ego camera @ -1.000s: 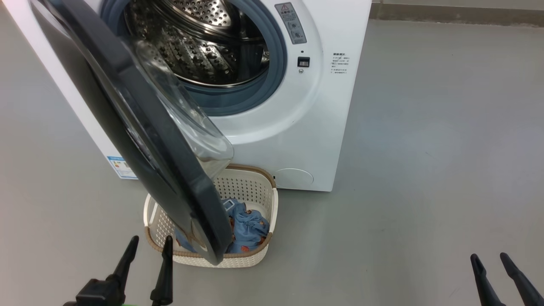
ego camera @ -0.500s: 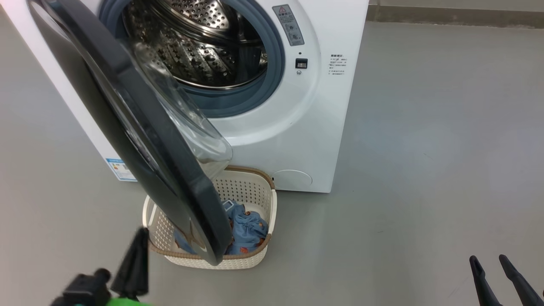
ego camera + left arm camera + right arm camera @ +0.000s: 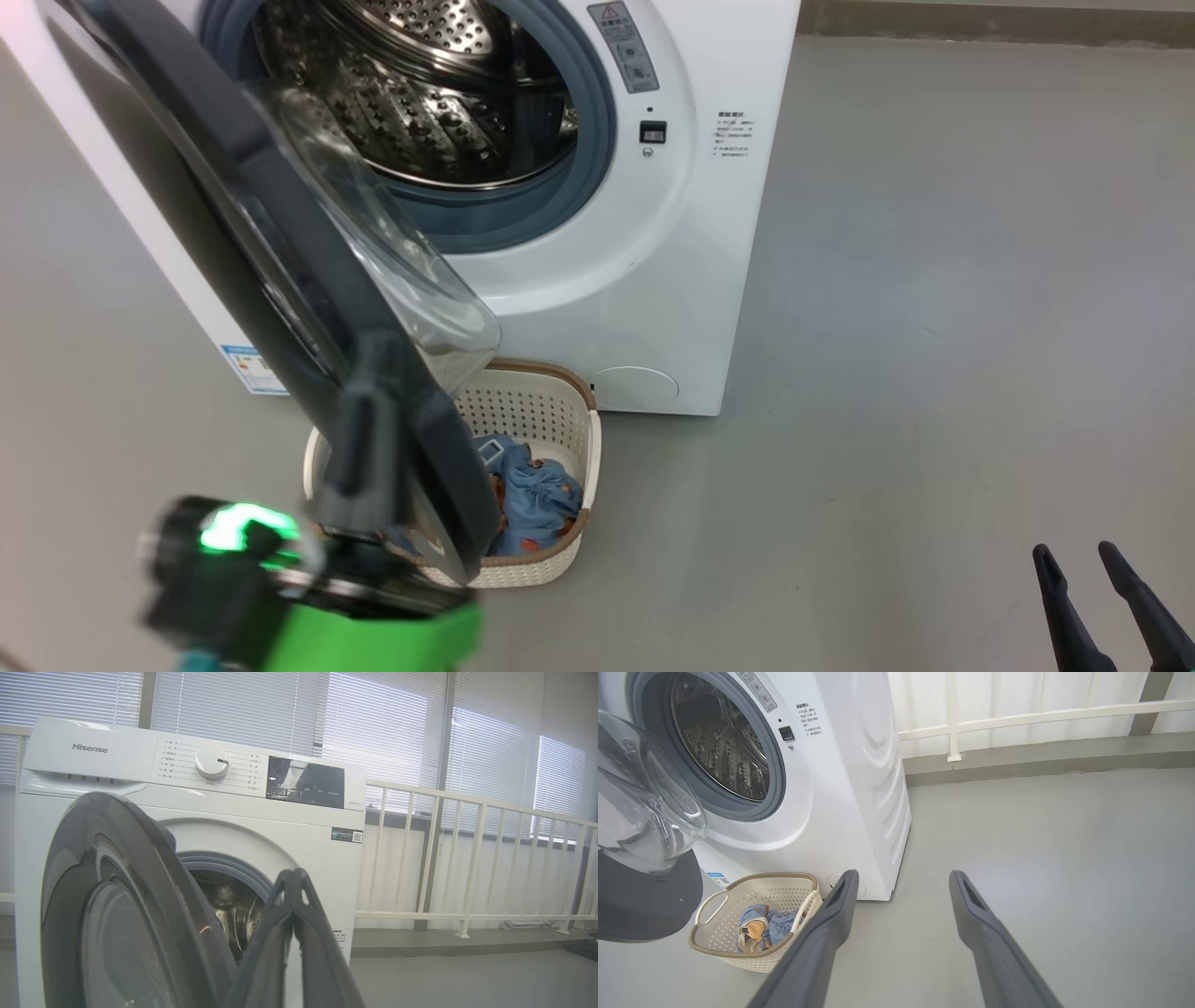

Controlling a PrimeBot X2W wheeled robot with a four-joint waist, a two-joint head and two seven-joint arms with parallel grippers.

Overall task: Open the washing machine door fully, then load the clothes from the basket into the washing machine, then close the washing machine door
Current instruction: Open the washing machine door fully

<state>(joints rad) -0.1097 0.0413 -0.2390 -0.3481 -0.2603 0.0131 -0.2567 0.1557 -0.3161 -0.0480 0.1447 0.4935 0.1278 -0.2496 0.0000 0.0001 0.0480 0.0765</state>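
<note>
The left gripper (image 3: 292, 877) has been shut empty and raised beside the washing machine door (image 3: 280, 252). Further opening is indicated.

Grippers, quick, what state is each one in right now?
Left gripper: closed, holding nothing.
Right gripper: open, holding nothing.

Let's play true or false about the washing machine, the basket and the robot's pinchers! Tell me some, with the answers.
1. The washing machine has its door open. True.
2. The clothes are inside the washing machine. False: they lie in the basket on the floor.
3. The left gripper has its fingers spread wide. False: they are pressed together.
4. The right gripper is open and empty. True.
</note>
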